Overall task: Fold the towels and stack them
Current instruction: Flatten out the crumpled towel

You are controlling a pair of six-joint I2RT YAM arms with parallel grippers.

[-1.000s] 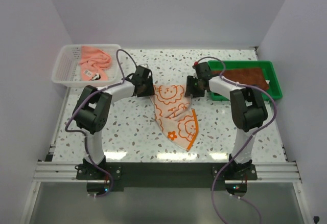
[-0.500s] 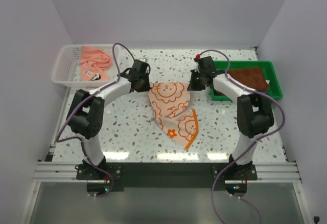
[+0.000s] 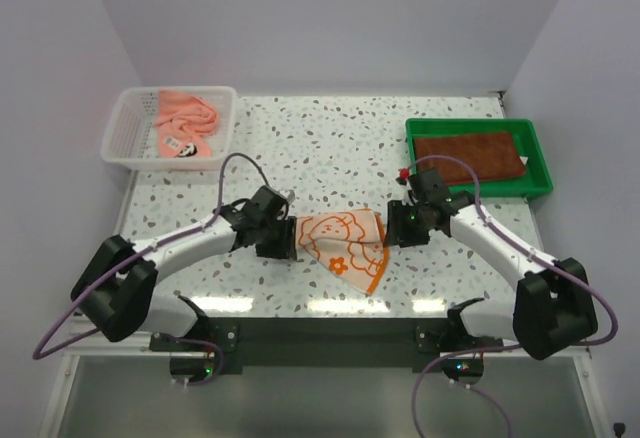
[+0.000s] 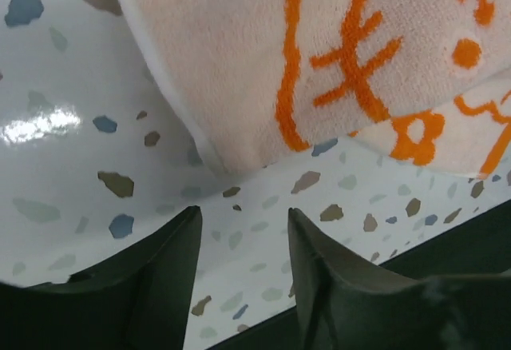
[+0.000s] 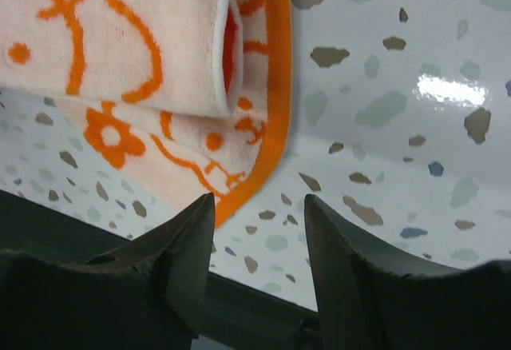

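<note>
Near the table's front edge, the orange flowered towel lies half folded, its layers uneven, between the left gripper and the right gripper. Both have their jaws apart and hold nothing. A brown towel lies flat in the green tray. A salmon towel sits crumpled in the white basket, not yet folded. Nothing seems to block them.
</note>
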